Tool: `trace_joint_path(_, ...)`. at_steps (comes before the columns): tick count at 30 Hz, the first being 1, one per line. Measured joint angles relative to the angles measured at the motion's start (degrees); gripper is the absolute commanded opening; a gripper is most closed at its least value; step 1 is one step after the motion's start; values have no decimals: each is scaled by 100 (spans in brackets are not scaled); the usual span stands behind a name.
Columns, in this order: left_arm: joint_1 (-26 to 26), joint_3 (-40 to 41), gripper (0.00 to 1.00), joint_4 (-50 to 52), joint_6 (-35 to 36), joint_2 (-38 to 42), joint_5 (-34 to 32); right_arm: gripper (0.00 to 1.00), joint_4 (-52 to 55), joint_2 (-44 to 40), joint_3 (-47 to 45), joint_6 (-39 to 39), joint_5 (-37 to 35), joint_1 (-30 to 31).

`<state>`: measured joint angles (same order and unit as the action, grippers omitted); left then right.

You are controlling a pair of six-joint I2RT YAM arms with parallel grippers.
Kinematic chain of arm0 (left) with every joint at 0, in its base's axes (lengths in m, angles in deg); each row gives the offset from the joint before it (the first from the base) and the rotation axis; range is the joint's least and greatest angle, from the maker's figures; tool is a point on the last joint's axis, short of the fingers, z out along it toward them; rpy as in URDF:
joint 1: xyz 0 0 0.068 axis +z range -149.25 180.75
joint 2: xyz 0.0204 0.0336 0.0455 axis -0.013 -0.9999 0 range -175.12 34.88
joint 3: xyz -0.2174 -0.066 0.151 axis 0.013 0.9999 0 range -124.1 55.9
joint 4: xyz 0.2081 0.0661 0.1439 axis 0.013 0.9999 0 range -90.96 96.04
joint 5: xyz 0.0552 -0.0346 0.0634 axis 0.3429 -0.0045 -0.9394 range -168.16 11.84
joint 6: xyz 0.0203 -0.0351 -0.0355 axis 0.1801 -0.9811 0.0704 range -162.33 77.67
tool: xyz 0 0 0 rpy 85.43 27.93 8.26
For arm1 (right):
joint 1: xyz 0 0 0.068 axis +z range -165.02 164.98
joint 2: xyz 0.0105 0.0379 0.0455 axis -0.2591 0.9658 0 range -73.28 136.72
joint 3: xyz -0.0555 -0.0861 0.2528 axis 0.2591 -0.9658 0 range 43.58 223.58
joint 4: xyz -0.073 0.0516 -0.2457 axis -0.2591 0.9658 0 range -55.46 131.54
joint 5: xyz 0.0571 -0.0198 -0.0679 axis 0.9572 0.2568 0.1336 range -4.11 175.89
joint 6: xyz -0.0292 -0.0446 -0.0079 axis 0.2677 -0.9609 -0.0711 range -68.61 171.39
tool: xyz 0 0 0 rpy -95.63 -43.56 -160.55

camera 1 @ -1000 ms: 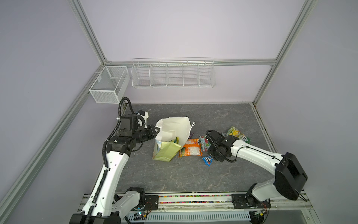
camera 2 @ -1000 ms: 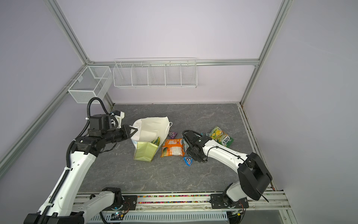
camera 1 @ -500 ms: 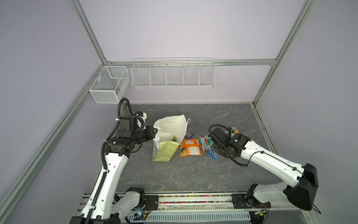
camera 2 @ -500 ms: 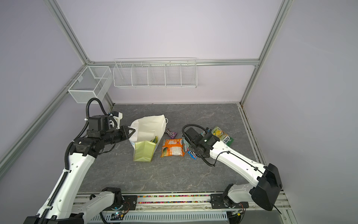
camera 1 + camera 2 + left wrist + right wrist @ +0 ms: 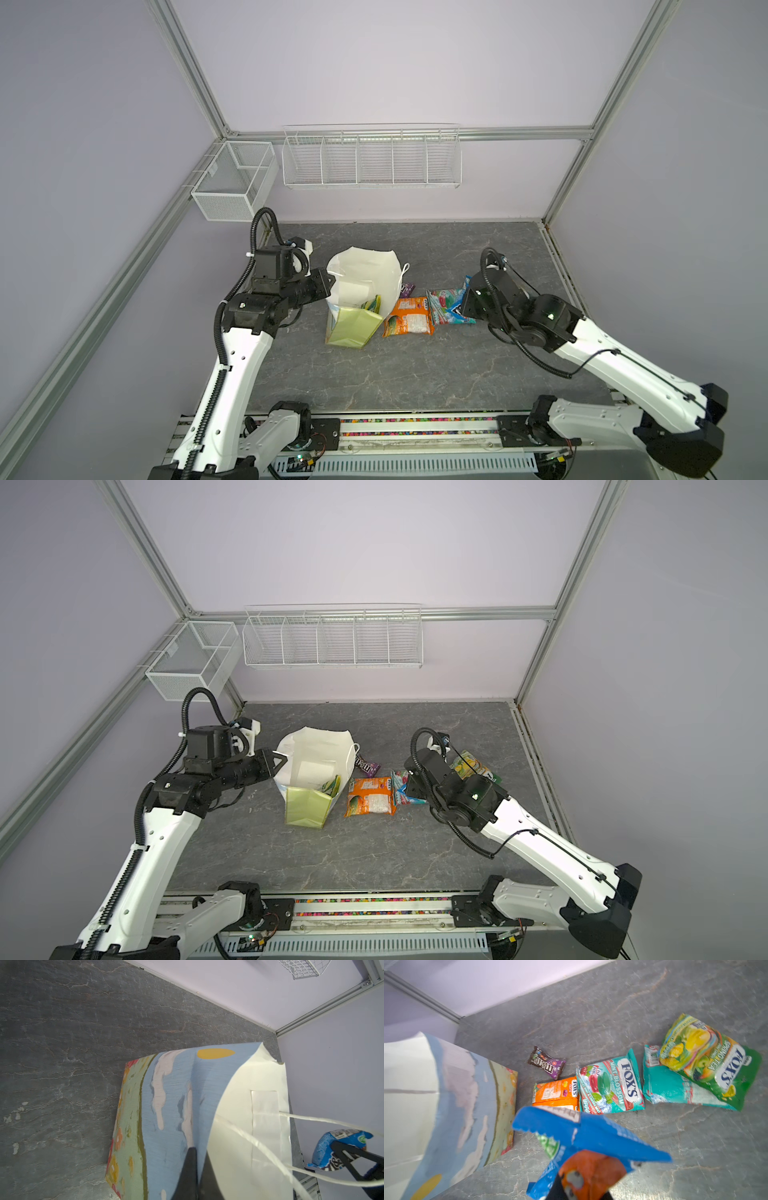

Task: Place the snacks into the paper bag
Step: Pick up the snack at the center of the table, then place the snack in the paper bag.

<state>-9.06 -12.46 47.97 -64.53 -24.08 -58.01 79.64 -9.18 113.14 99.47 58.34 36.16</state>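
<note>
Tabletop (image 5: 415, 374) now without blue M&M's pack (image 5: 602, 1138), pinched by right gripper (image 5: 586, 1165); left gripper (image 5: 196, 1153) pinching paper bag (image 5: 166, 1095).

White arm links (image 5: 237, 365), black joints (image 5: 249, 311), ribbed black cables (image 5: 252, 232).

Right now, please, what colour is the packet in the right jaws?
The packet is blue, clearest in the right wrist view.

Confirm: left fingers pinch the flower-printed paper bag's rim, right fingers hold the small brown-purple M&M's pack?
Wrong pack. Right fingers hold the small blue M&M's pack, per the right wrist view; the brown-purple M&M's pack lies on the table. Left fingers do pinch the flower-printed paper bag's rim.
</note>
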Motion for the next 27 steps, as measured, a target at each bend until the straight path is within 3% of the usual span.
trace_joint_path(11,0,-55,0,111,39,-55,-103,7,-909,-136,466,-1333,918,101)
trace_joint_path(27,-35,-57,0,107,39,-144,-164,7,-1690,369,1110,-2518,1880,890)
